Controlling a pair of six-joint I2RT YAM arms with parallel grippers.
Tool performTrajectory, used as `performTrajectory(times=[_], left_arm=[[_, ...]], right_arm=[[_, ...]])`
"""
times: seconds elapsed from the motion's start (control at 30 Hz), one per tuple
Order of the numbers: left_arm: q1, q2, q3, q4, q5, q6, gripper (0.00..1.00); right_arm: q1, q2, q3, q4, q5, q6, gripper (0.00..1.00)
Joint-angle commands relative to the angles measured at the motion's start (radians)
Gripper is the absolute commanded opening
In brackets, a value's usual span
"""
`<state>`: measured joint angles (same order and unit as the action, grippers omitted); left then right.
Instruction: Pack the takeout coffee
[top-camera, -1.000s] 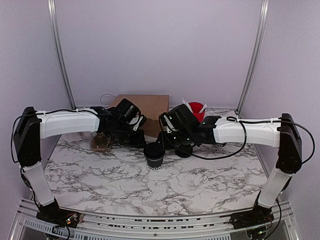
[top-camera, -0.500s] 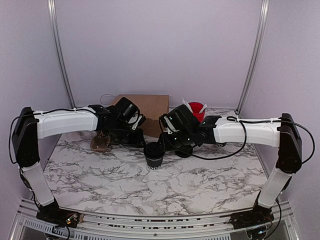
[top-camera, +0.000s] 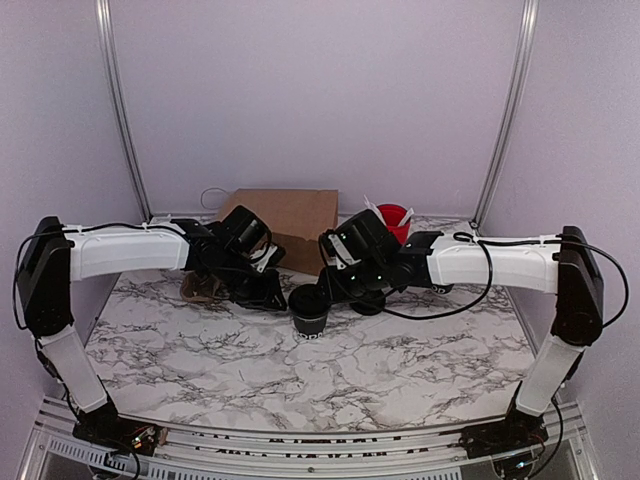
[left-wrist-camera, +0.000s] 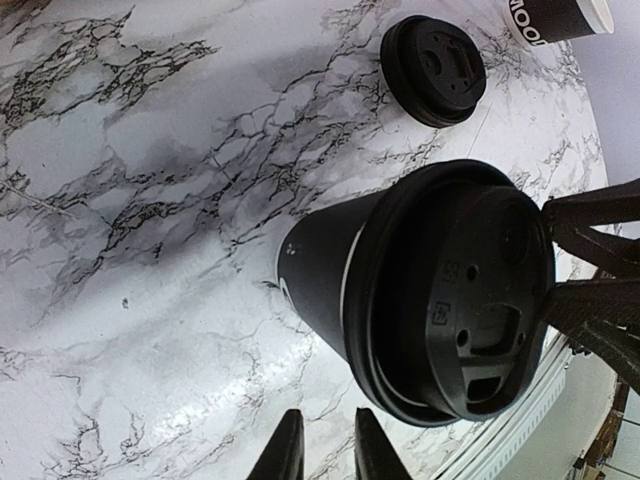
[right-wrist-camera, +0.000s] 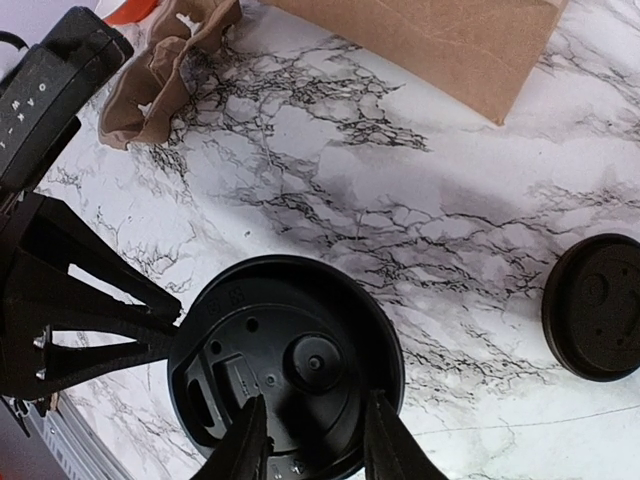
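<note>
The takeout coffee (top-camera: 309, 310) is a small black paper cup standing mid-table with a black lid (right-wrist-camera: 285, 365) on top. White lettering shows low on its side. My right gripper (right-wrist-camera: 315, 445) hovers just over the lid, open, its fingertips (right-wrist-camera: 250, 435) spread above the lid's top with nothing between them. My left gripper (left-wrist-camera: 322, 455) sits close beside the cup (left-wrist-camera: 330, 270) on its left. Its jaws are a narrow gap apart and hold nothing. In the top view both grippers flank the cup, the left gripper (top-camera: 272, 293) and the right gripper (top-camera: 328, 285).
A loose black lid (right-wrist-camera: 597, 305) lies on the marble right of the cup. A second black cup with white lettering (left-wrist-camera: 555, 15) stands beyond it. A brown paper bag (top-camera: 290, 218) and a red cup (top-camera: 393, 219) stand at the back. A brown cardboard cup holder lies at left.
My left arm has swung forward and lower, bringing its gripper next to the cup and uncovering more of the bag. The right arm and the cup have stayed put.
</note>
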<state>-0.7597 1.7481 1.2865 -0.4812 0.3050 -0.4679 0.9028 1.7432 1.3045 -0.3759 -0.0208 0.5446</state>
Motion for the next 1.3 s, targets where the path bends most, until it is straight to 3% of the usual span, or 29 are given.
performTrajectory(times=[0.0,1.27], left_arm=[[0.003,-0.032,-0.016,0.040,0.038,-0.023,0.18],[0.032,0.082,0.097,0.058,0.038,0.006,0.18]], right_arm=[[-0.007,0.016,0.014,0.002,-0.012,-0.014,0.32],[0.016,-0.067,-0.018,-0.036,0.076,0.052,0.34]])
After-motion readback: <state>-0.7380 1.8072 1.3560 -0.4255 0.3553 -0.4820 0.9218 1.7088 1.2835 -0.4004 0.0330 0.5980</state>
